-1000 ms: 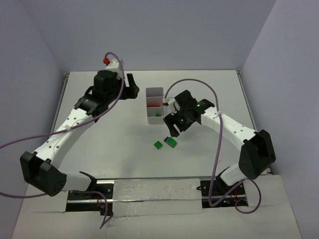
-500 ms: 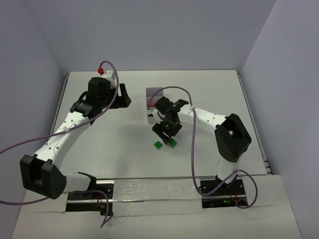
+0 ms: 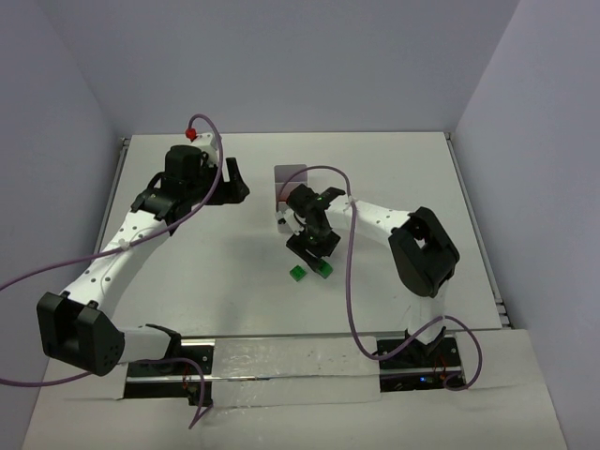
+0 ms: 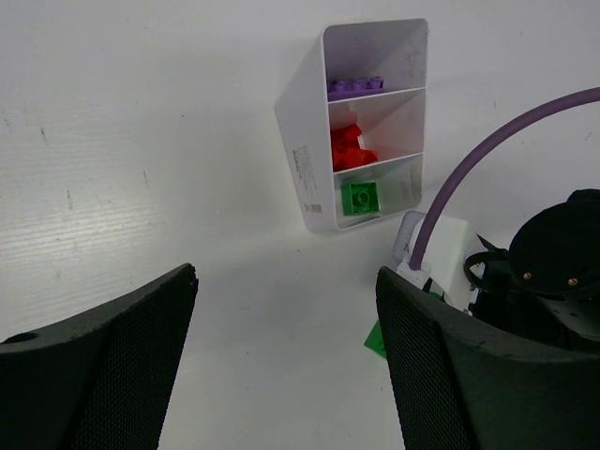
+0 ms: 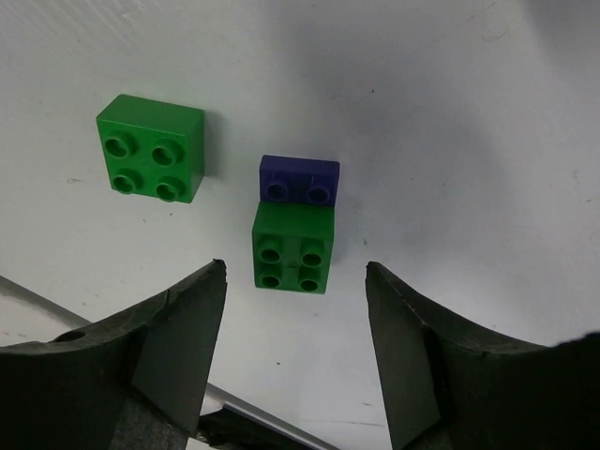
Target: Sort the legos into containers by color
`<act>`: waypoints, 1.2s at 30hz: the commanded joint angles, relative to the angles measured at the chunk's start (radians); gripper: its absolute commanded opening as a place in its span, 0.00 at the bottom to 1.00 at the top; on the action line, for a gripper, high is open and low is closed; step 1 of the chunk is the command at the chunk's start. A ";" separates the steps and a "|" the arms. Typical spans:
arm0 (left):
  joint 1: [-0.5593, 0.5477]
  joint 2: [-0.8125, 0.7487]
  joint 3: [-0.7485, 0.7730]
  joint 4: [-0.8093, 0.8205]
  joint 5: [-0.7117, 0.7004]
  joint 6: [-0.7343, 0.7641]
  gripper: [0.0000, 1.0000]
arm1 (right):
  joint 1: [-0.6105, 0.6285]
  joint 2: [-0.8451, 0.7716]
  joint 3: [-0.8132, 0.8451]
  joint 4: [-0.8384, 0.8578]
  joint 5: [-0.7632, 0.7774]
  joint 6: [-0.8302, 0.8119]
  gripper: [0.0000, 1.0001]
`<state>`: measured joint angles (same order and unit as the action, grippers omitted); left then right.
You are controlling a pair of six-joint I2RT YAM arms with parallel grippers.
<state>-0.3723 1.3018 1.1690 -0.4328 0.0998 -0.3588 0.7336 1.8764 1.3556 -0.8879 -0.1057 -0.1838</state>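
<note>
Right gripper (image 5: 292, 302) jaws apart, straddling green brick (image 5: 292, 251) mid table (image 3: 234, 300), nearer than the tray (image 4: 305, 141). Blue brick (image 5: 299, 179) touches it, so closing could drag both and mix colours. Left gripper (image 4: 286, 281) apart, empty.

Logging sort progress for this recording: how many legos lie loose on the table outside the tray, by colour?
Green: 2 (lone green lego; green lego touching the blue one)
Dark blue: 1 (dark blue lego)
Total: 3
</note>
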 commanded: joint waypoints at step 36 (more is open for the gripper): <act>0.124 -0.048 -0.030 0.022 0.476 0.039 0.78 | -0.138 -0.396 0.109 0.094 -0.256 0.023 0.00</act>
<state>-0.2575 1.2422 1.0960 -0.4139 0.4301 -0.2660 0.6339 1.5894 1.4187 -0.8850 -0.3480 -0.1917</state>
